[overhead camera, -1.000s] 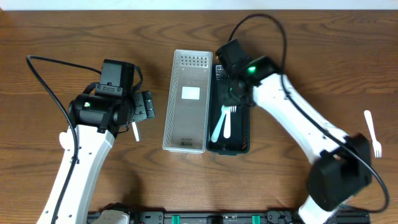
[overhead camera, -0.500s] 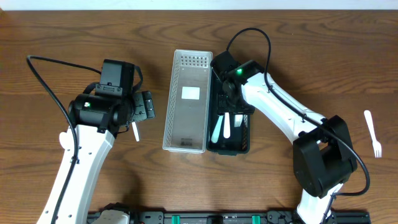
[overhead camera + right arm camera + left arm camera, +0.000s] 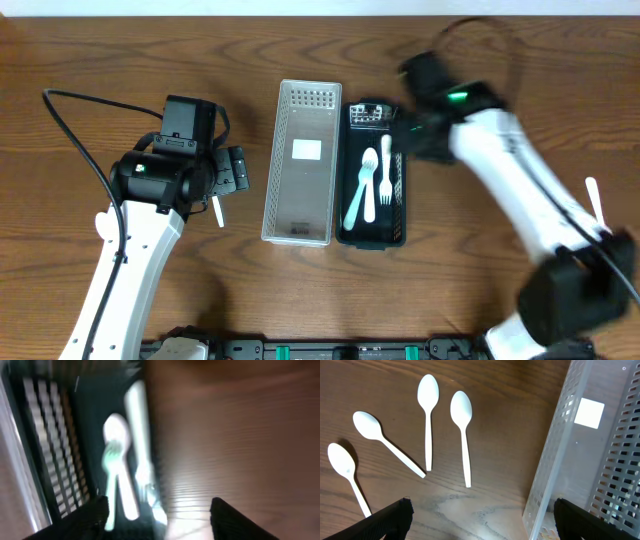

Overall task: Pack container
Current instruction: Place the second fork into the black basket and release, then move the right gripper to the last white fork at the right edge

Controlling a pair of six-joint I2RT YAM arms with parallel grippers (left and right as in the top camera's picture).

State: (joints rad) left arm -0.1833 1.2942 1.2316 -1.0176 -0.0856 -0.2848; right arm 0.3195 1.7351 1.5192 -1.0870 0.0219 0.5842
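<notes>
A black basket holds a white spoon and two white forks; it also shows, blurred, in the right wrist view. My right gripper is open and empty, just right of the basket's far end. A clear white basket stands left of the black one. My left gripper is open and empty, hovering left of the clear basket. Several white spoons lie on the table below it.
A loose white fork lies on the table at the far right. One spoon handle sticks out under the left gripper. The wood table's far edge runs along the top.
My right gripper has lifted out of the black basket and moved right, leaving a second fork in it. The left arm has not moved.
</notes>
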